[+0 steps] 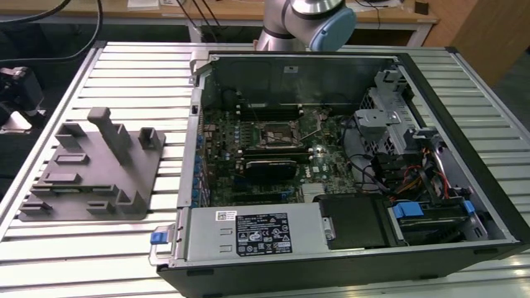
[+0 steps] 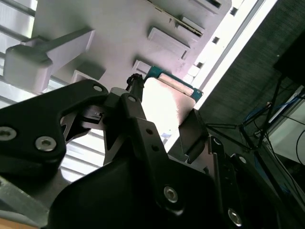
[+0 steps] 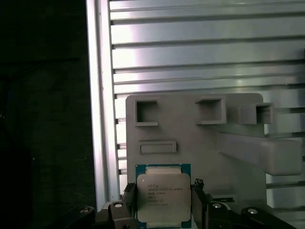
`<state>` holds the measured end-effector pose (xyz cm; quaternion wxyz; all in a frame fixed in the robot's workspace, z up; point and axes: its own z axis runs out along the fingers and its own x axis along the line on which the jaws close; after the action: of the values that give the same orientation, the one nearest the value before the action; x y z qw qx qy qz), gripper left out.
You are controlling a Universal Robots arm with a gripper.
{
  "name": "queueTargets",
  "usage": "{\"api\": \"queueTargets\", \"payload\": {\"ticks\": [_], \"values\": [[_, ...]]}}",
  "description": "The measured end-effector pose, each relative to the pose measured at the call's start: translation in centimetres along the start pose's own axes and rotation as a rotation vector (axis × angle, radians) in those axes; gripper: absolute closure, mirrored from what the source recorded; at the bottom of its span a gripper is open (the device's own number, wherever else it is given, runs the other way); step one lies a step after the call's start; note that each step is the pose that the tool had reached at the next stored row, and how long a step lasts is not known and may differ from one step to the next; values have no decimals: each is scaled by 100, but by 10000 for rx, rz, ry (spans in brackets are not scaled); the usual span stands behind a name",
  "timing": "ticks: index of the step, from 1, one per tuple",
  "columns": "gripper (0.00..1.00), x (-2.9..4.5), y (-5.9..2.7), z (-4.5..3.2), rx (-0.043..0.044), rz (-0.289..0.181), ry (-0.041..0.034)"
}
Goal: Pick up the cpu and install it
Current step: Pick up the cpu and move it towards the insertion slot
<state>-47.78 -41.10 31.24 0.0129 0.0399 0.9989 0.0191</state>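
item: small flat square cpu with shiny silver metal top and green rim (image 3: 163,195) (image 2: 164,102), seen in both wrist views gripped on two opposite edges by the black metal gripper (image 3: 163,206), its fingers (image 3: 198,202) closed onto the chip. behind it i log a pale grey plastic fixture plate with raised blocks (image 3: 190,143) on the ribbed aluminium table (image 3: 190,57). in the exterior view, an open black computer case (image 1: 331,273) stands beside that plate.

A robotics lab: slotted aluminium table (image 1: 124,68), opened computer case (image 1: 331,77), robot arm (image 1: 319,22).
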Motion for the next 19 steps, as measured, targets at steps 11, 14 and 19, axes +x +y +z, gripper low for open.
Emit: {"api": "queueTargets", "payload": {"ticks": [11,14,19], "values": [[45,-6,11,-269,-4,-1,-18],[45,-8,15,-337,-5,-2,-23],[45,-11,20,-448,-5,-2,-32]]}}
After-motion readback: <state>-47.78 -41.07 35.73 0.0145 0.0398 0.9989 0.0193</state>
